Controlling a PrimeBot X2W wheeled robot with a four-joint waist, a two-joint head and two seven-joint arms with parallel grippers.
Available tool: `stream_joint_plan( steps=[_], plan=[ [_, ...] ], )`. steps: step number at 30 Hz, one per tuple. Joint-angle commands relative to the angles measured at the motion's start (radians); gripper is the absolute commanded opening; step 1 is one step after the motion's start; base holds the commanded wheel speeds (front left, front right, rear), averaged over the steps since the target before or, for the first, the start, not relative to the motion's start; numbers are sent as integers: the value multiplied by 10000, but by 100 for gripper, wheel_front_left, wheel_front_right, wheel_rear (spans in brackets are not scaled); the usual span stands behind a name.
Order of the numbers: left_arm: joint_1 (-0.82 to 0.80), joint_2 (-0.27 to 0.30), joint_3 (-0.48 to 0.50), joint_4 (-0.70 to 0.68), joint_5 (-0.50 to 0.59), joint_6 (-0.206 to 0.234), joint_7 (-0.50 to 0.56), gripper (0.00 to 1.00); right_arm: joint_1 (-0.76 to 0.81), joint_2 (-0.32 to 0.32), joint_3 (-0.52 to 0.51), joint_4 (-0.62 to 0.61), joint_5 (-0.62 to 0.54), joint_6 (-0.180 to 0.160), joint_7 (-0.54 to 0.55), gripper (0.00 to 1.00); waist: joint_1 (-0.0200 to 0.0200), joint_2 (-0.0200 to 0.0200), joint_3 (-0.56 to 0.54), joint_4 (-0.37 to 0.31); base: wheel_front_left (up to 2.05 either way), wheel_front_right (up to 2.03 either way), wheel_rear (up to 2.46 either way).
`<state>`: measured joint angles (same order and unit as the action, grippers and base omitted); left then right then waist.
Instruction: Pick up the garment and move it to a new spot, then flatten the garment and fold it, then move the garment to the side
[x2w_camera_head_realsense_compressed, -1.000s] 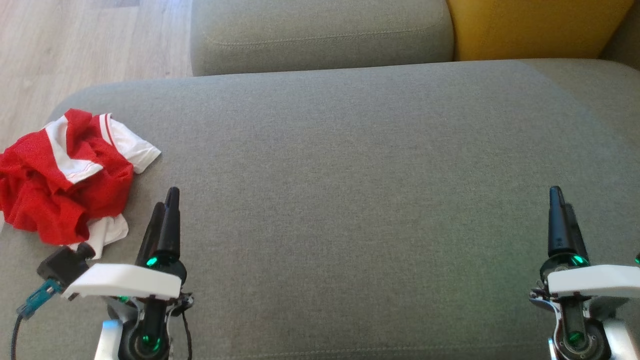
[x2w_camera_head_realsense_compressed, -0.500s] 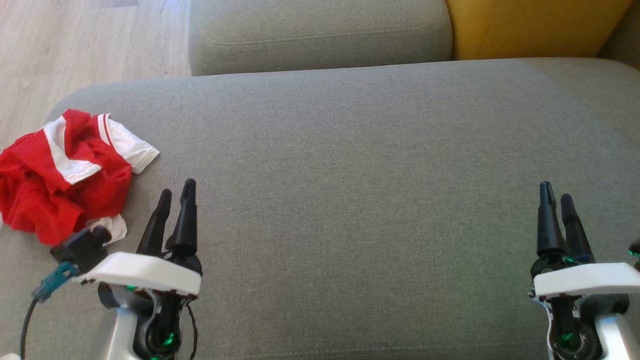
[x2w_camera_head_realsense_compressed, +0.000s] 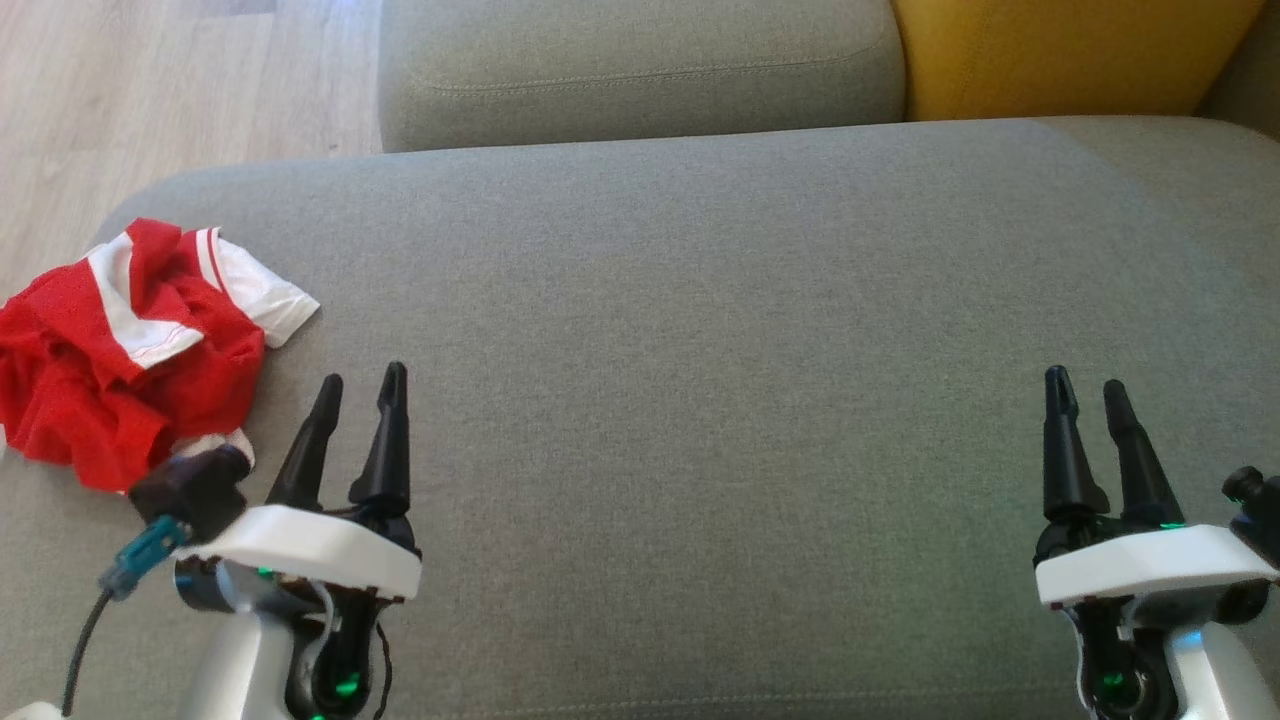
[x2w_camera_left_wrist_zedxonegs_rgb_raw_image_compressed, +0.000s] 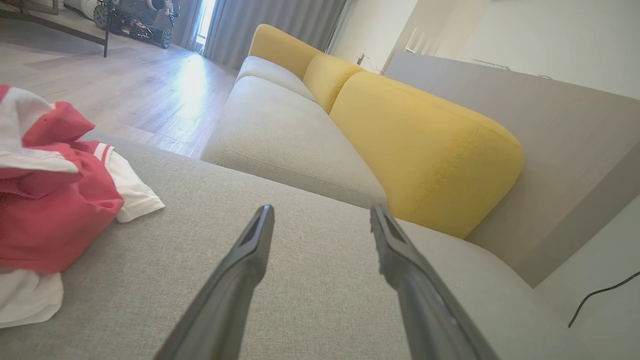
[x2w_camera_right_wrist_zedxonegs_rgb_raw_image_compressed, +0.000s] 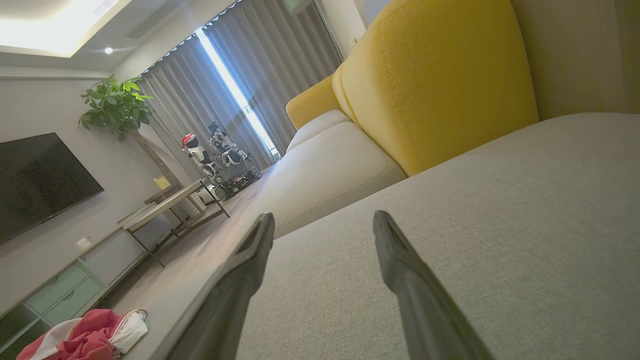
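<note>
The garment (x2w_camera_head_realsense_compressed: 130, 350), red with white trim, lies crumpled at the left end of the grey sofa seat (x2w_camera_head_realsense_compressed: 700, 350). It also shows in the left wrist view, garment (x2w_camera_left_wrist_zedxonegs_rgb_raw_image_compressed: 55, 200), and small in the right wrist view, garment (x2w_camera_right_wrist_zedxonegs_rgb_raw_image_compressed: 85, 337). My left gripper (x2w_camera_head_realsense_compressed: 362, 382) hovers just right of it, open and empty, fingers apart (x2w_camera_left_wrist_zedxonegs_rgb_raw_image_compressed: 320, 215). Far to the right, my right gripper (x2w_camera_head_realsense_compressed: 1083, 386) stands open over bare seat, nothing between its fingers (x2w_camera_right_wrist_zedxonegs_rgb_raw_image_compressed: 322, 220).
A second grey seat cushion (x2w_camera_head_realsense_compressed: 640, 70) lies beyond, with a yellow back cushion (x2w_camera_head_realsense_compressed: 1070, 55) at the far right. Wooden floor (x2w_camera_head_realsense_compressed: 150, 90) borders the sofa's left edge. A TV, plant and another robot stand across the room in the right wrist view.
Both grippers have rolled, so their two fingers now show side by side. The left gripper has shifted slightly right, the right gripper slightly left. The garment has not moved.
</note>
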<state>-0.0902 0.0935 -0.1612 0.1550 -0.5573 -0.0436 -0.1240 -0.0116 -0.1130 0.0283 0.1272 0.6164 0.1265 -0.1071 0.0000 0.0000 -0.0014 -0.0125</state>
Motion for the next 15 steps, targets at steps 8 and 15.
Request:
stream_joint_plan(
  steps=[8,15],
  plan=[
    [-586,303,-15,-437,1013,221,-337,100,-487,-262,355,-307,-1081,32,-160,100,0,0,0,-28,0,0,0],
    [-547,408,-125,-347,1821,408,-542,100,-458,-259,453,-318,-1905,34,-255,100,0,0,15,-47,0,0,0]
  ],
)
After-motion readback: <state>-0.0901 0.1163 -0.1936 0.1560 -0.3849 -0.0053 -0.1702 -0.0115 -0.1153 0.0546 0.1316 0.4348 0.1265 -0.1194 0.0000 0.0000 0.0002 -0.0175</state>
